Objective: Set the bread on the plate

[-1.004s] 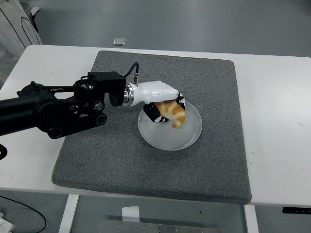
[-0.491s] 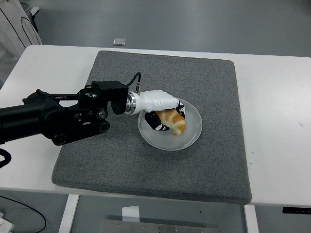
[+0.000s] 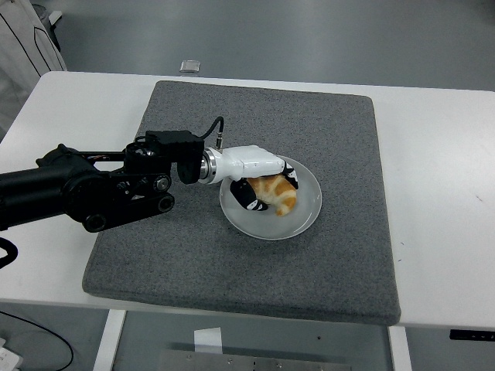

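Nearest the table's (image 3: pixel 433 232) front edge lies the bare front strip of the grey mat (image 3: pixel 232 270), with nothing on it. Just beyond that strip, a little right of the mat's middle, sits the plate (image 3: pixel 305 220), pale and shallow, resting flat on the mat. The bread (image 3: pixel 277 191), a golden croissant-shaped piece, is inside the plate's rim near the middle, and appears to touch the plate's floor. The left hand (image 3: pixel 251 174) reaches in from the plate's left side, its white back arched over the bread and its dark fingers (image 3: pixel 246 197) curled around the bread's left end, so it is gripping the bread. The right hand is out of view.

Judging by its look, the bread is light, soft and flaky, easily crushed or torn by a hard squeeze. It is best held around its thick middle with light, even pressure. The thin tips would likely bend or break off.
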